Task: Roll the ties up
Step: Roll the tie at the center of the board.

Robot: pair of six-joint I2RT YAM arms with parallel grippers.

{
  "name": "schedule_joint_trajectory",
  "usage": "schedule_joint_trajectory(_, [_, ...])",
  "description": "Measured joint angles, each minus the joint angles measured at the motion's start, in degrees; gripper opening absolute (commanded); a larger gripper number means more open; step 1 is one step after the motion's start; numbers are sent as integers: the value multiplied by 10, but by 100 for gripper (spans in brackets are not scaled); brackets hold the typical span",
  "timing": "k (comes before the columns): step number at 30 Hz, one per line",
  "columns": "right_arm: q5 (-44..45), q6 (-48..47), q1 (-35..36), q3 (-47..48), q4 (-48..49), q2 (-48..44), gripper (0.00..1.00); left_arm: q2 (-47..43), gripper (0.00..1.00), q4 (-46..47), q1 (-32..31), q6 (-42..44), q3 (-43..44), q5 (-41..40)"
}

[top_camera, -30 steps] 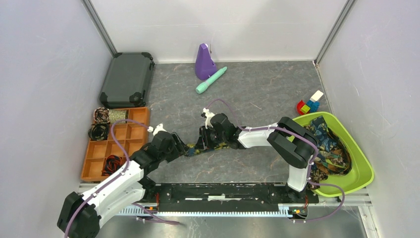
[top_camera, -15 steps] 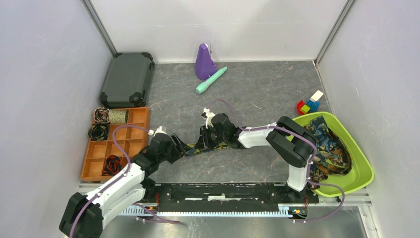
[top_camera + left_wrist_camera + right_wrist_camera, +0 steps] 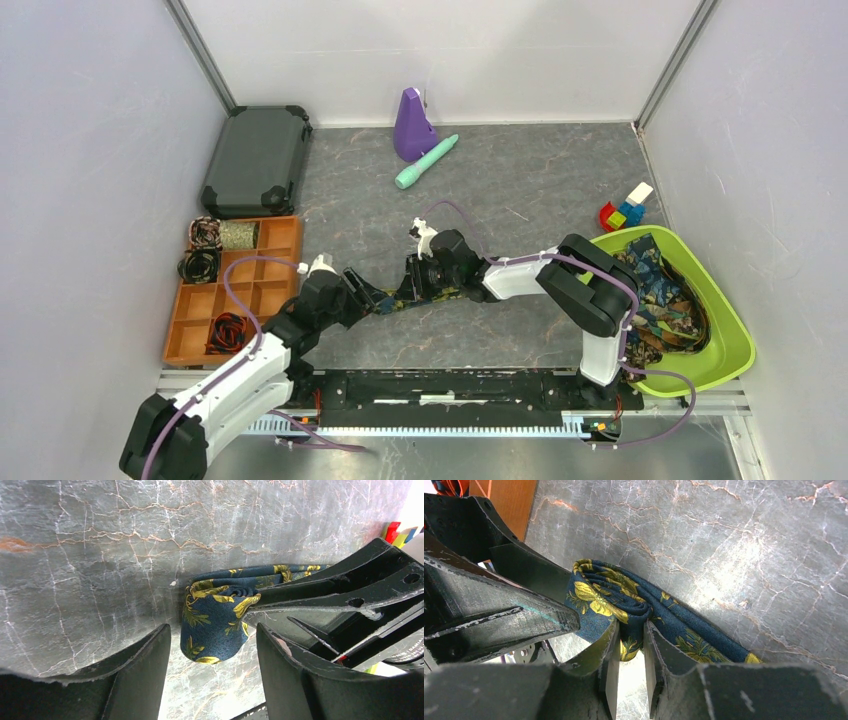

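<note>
While my R gripper (image 3: 418, 282) pinches the navy-and-gold tie (image 3: 398, 299), my L gripper (image 3: 362, 297) stands open at the rolled end.
The tie lies mid-table on the gray table (image 3: 520, 190), btw my two arms. On the L wrist cam the small roll sits btw the L fingers (image 3: 145, 670), which are wide apart and not squeezing it. On the R wrist cam the R fingers (image 3: 664, 655) are nearly closed w/ a fold of the tie squeezed btw them, right by the roll. The rest of the strip lies flat. More ties (image 3: 662, 290) are heaped in the green tub (image 3: 738, 352) on the right. A few coils (image 3: 203, 266) sit in the orange tray (image 3: 285, 235) on the left.
</note>
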Motion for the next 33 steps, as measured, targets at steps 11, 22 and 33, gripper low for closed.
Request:
schedule_joint_trajectory(11, [-9,0,-5,-3,5,2,26,25,67,42,2,-14,-15,-2])
schedule_joint_trajectory(22, [-20,1,-9,-7,20,7,26,58,60,103,3,-20,-30,6])
schedule_joint_trajectory(33, [-20,5,-11,-7,26,10,26,106,37,159,3,-20,-33,22])
